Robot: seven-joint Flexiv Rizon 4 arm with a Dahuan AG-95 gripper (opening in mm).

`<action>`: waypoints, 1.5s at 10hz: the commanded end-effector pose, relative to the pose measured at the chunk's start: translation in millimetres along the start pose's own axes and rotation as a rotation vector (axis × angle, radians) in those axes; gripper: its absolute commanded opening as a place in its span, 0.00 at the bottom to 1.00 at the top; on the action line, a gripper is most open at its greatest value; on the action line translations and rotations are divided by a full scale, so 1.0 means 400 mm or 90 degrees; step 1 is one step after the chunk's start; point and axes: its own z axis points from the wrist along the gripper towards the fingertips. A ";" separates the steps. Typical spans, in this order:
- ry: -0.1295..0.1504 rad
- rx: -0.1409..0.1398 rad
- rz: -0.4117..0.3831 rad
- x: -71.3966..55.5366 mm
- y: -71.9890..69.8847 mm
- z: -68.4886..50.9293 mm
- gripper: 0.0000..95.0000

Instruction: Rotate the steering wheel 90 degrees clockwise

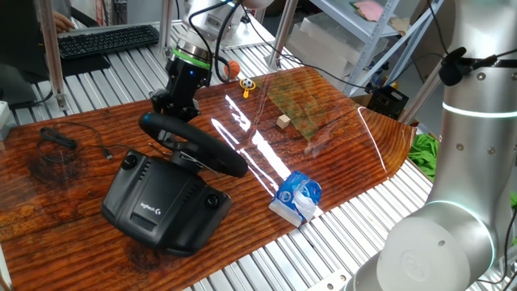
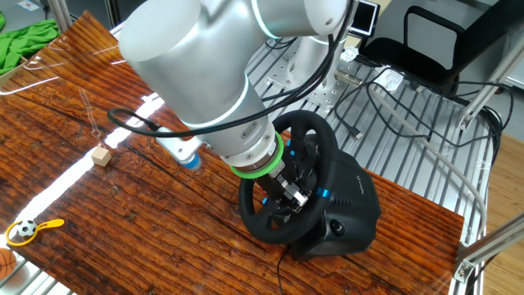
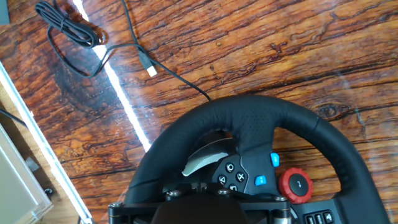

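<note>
Your gripper [image 2: 288, 195] sits at the steering wheel [image 2: 295, 176] rim, directly above it; you cannot tell its jaw state.

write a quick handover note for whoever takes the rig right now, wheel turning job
Gripper: down at the rim of the black round steering wheel with black spokes; jaws hidden, so a grip is unconfirmed.
Wheel: on its bulky black Logitech base, standing on the wood-grain table. A loose black cable lies beside it.
Done: approach to the rim.
Left: confirm the grip, then the 90 degree clockwise turn; how far the wheel is turned can't be judged.
</note>
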 end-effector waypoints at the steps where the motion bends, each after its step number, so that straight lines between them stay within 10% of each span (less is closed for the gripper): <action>1: 0.011 -0.019 0.009 -0.003 0.001 -0.003 0.00; 6: 0.051 -0.091 0.059 0.022 0.019 -0.030 0.00; 15: 0.091 -0.125 0.040 0.077 0.032 -0.067 0.00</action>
